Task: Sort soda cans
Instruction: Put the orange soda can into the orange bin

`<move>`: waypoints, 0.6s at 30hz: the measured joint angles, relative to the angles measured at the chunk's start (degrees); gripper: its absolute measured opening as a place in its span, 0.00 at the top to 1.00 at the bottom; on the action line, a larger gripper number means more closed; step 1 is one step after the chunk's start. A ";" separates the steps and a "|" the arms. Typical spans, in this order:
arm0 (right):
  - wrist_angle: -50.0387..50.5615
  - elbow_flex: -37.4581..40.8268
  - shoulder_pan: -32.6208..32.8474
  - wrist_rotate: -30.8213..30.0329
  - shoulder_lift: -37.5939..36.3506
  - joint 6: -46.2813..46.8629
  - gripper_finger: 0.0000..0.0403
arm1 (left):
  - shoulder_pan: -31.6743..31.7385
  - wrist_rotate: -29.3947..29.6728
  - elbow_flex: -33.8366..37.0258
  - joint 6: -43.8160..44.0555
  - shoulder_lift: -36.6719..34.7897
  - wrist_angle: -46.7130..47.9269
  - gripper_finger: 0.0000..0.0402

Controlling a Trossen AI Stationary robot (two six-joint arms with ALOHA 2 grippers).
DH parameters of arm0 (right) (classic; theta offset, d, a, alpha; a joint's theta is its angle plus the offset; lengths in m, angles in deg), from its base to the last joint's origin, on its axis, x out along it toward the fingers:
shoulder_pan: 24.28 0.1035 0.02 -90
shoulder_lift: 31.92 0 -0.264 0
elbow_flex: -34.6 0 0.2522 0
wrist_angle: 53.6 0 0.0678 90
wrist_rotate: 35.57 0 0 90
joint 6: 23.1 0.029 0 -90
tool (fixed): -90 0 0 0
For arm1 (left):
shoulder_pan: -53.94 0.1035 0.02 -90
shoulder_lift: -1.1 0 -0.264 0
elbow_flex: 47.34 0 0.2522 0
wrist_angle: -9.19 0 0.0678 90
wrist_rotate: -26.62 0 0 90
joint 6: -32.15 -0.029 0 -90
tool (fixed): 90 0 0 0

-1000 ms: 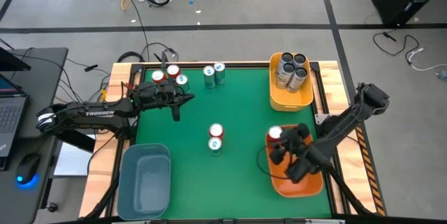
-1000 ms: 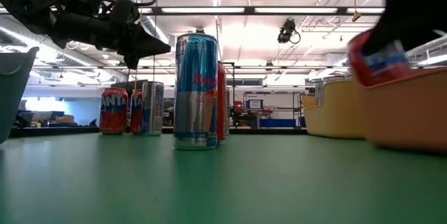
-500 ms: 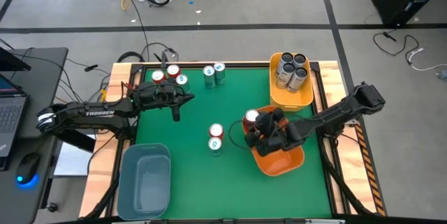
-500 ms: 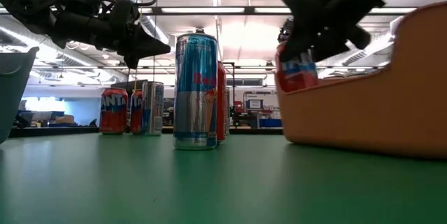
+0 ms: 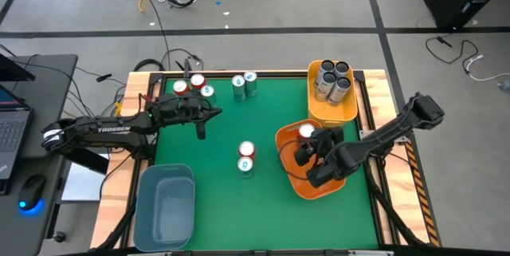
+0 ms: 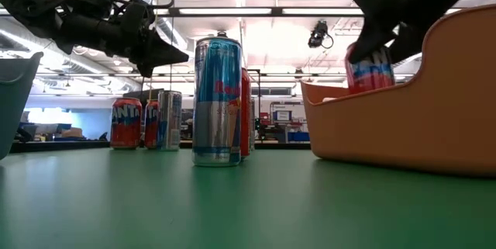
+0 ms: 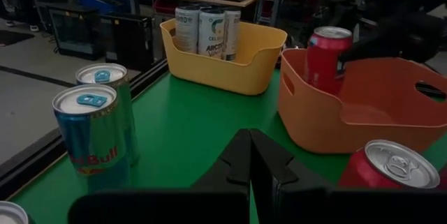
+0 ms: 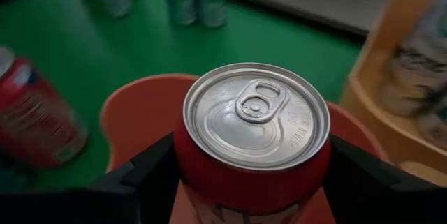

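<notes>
Right gripper (image 5: 309,146): clamped on a red can (image 5: 306,133), one dark finger on each side of it; it hangs over the orange bin (image 5: 296,183).
Held red can: upright, silver top up, within the bin's outline at the bin's far end; whether its base touches the bin floor cannot be told.
Orange bin: on the green tabletop (image 5: 223,200), right of centre, just in front of the yellow bin (image 5: 331,112).
Yellow bin: far right of the tabletop; holds four dark grey cans (image 5: 332,79) standing upright in a close cluster.
Left gripper (image 5: 213,112): fingers pressed together, holding nothing; hovers above the tabletop at the far left, near the back cans.
Centre pair: a red can (image 5: 246,150) and a teal-blue can (image 5: 245,165), upright, just beside each other mid-tabletop, left of the orange bin.
Far-left group: two red cans (image 5: 188,84) and one teal-blue can (image 5: 208,92), upright, near the back edge.
Back pair: two teal-blue cans (image 5: 244,82), upright, side by side at the back edge, left of the yellow bin.
Blue bin (image 5: 164,204): near left corner of the tabletop.
</notes>
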 joint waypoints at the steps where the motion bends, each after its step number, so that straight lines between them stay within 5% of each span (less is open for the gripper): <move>1: 1.47 0.19 0.48 -1.24 0.51 2.78 0.31 | -0.01 0.00 0.00 0.00 0.00 0.00 1.00; 8: 0.80 6.90 1.34 -3.38 1.54 12.84 0.30 | 0.00 0.00 0.00 0.01 0.00 -0.03 1.00; 18: -2.57 13.68 1.25 -3.43 1.43 13.90 0.29 | 0.00 0.00 0.00 0.02 0.00 -0.29 1.00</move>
